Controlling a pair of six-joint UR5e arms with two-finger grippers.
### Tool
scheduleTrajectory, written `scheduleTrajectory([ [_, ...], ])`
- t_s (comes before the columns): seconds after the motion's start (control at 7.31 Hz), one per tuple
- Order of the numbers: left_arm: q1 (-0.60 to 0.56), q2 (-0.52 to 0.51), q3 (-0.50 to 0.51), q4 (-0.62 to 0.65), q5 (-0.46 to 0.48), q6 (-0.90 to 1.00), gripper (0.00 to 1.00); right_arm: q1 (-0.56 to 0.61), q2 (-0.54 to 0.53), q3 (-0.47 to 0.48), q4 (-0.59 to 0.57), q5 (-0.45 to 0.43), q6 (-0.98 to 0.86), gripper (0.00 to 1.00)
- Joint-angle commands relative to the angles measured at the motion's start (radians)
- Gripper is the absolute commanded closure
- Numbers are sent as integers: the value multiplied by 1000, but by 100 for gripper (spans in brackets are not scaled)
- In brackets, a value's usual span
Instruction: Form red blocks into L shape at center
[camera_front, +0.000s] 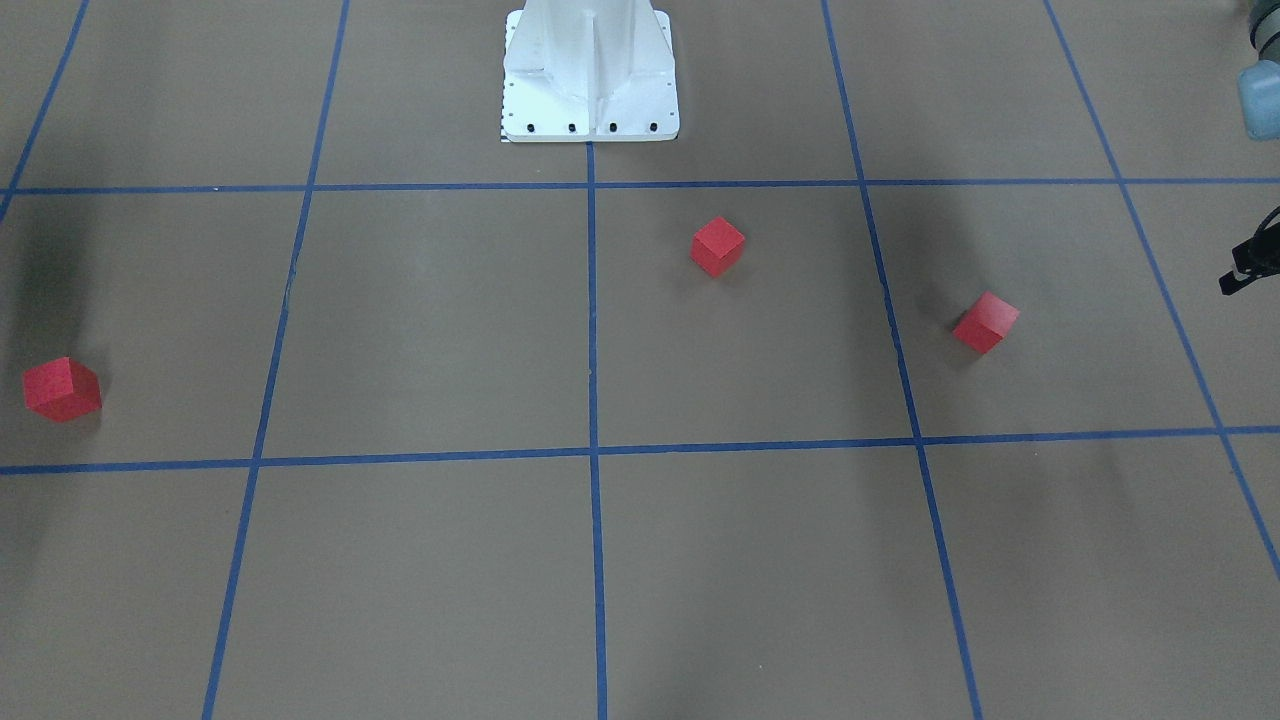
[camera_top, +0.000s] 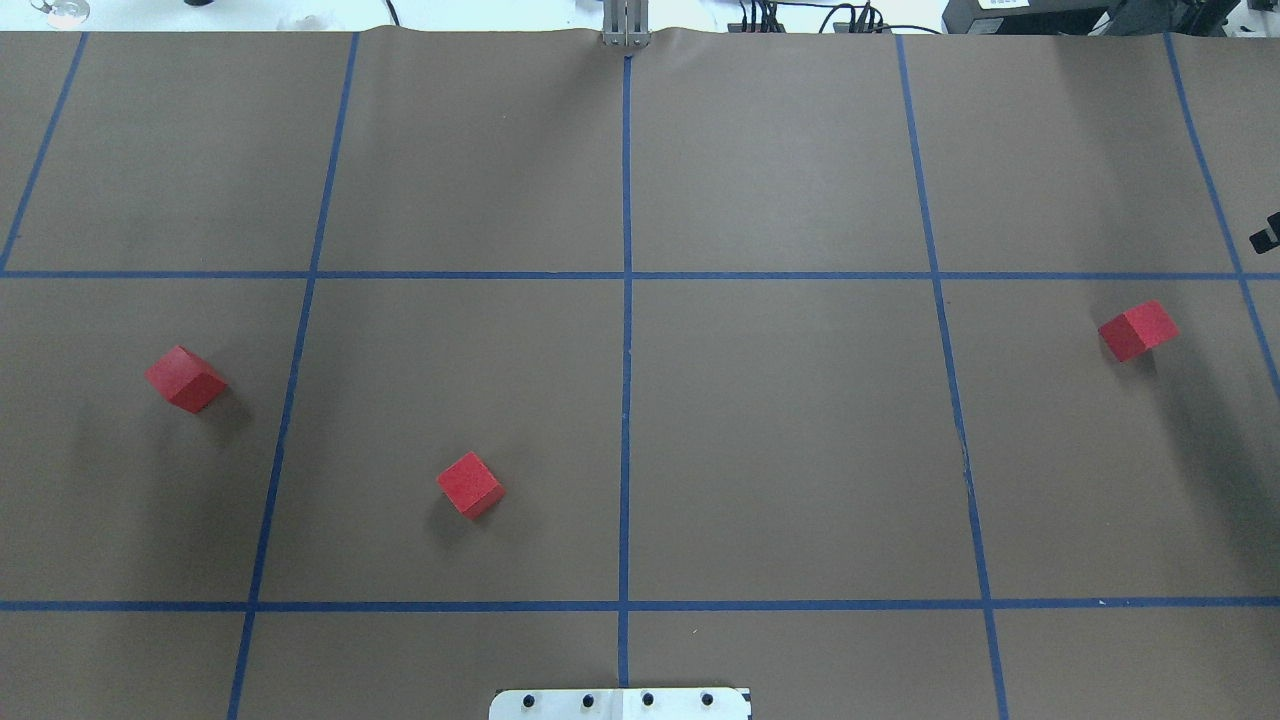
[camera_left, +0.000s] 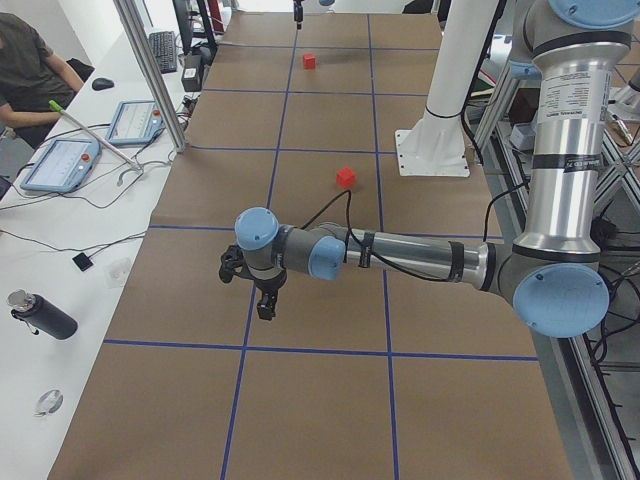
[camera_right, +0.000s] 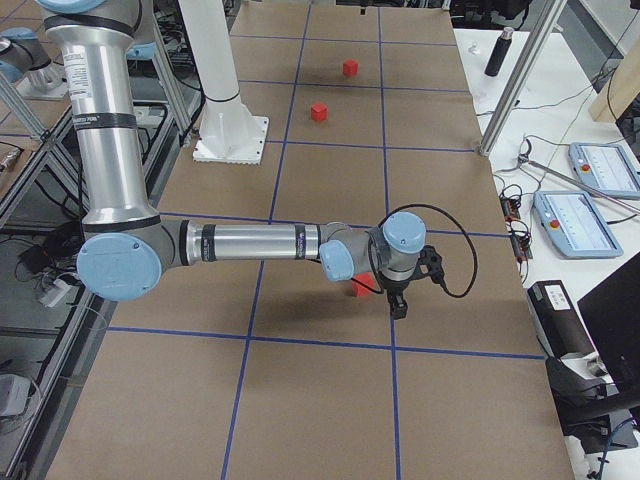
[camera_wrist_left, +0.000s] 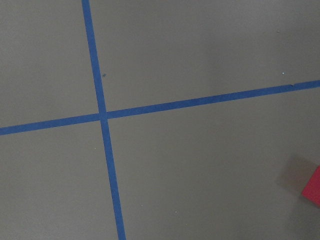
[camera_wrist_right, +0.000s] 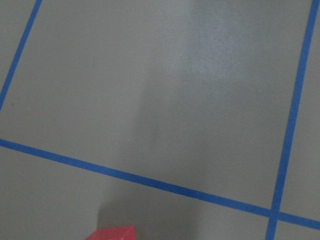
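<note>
Three red blocks lie apart on the brown floor. In the overhead view one block (camera_top: 186, 379) is at the left, one (camera_top: 470, 485) is left of the middle blue line (camera_top: 626, 430), and one (camera_top: 1137, 330) is at the far right. My left gripper (camera_front: 1240, 272) shows plainly in the left view, above the table; it is open. My right gripper (camera_top: 1265, 237) barely shows at the overhead's right edge, near the right block; it is open too. The right wrist view shows a block top (camera_wrist_right: 112, 233) at its bottom edge.
The white robot base (camera_front: 590, 80) stands on the middle line at the near side. Blue tape divides the floor into squares. Tablets (camera_left: 60, 160), a bottle (camera_left: 40, 315) and a seated person (camera_left: 30, 70) are at the side desk beyond the table edge.
</note>
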Motion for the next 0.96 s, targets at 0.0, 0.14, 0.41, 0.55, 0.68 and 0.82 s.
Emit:
scheduleTrajectory([
  [0.0,1,-7,-2,5,5,-7,0,17,1,50,-134,-23,-128,0],
  [0.14,1,-1,-4,5,8,-7,0,11,10,90,-236,-23,-129,0],
  [0.41,-19,-1,1,5,8,3,0,26,1,148,-303,-68,-135,0],
  [0.55,-43,-2,4,5,7,3,0,24,-2,142,-300,-63,-129,0],
  [0.68,-51,-1,4,5,5,5,0,24,-22,144,-299,-56,-124,0],
  [0.82,-51,10,1,3,7,5,0,24,-22,148,-299,-55,-123,0],
])
